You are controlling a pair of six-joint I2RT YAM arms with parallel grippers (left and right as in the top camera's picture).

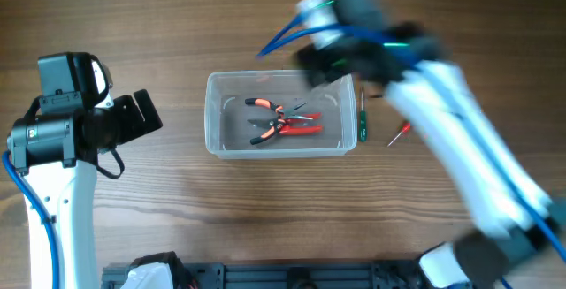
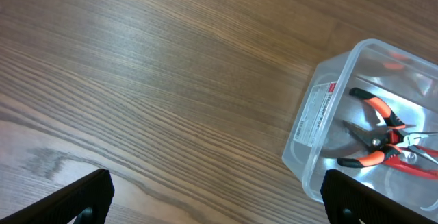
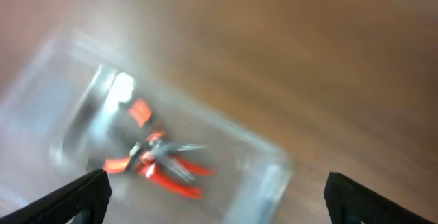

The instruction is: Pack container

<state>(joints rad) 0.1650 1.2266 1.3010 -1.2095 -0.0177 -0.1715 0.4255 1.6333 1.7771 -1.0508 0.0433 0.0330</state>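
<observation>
Pliers lie inside the container (image 1: 215, 139), a clear plastic tub that sits near the middle of the wooden table (image 1: 177, 218) with its long sides running left to right in the overhead view. Two pairs rest flat on its floor. The orange-and-black-handled pliers (image 1: 263, 103) lie toward the left half and the red-handled pliers (image 1: 305, 131) toward the right, and the two overlap near the centre. Nothing else can be made out in the tub.

A green screwdriver (image 1: 362, 117) lies on the table outside the container, just beside its right wall and roughly parallel to it. A red screwdriver (image 1: 400, 133) lies a little farther right, at a slant and clear of the tub.

The left gripper (image 2: 217, 200) hangs over bare wood well to the left of the container, its two fingers spread wide with nothing between them. From its wrist camera, the near end wall of the tub carries a white label (image 2: 318, 111), and both pairs of pliers show through the open top.

The right arm (image 1: 460, 148) reaches in from the lower right, heavily blurred, its end over the tub's far right corner. The right gripper (image 3: 217, 198) is also spread wide and empty, and the blurred tub and pliers show below it.
</observation>
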